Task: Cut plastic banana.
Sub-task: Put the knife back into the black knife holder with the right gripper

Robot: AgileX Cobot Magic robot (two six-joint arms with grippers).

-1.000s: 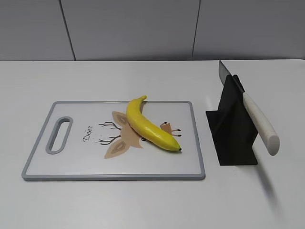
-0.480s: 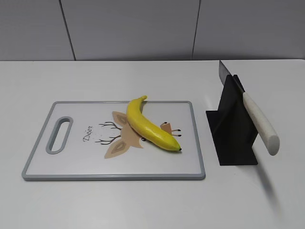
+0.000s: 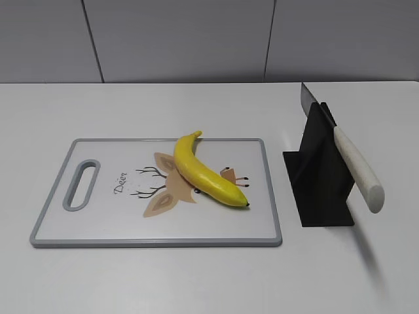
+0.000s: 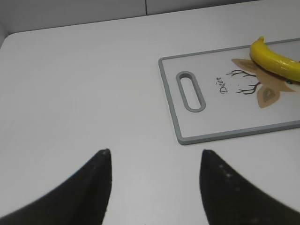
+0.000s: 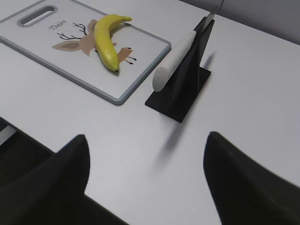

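Note:
The plastic banana is glossy yellow with a dark tip and lies on a white cutting board with a grey rim. It also shows in the left wrist view and the right wrist view. A knife with a white handle rests slanted in a black stand, right of the board; the right wrist view shows it too. My left gripper is open and empty over bare table left of the board. My right gripper is open and empty, in front of the stand. Neither gripper shows in the exterior view.
The board has a handle slot at its left end and a deer drawing under the banana. The table's near edge runs close below my right gripper. A grey panelled wall stands behind the table.

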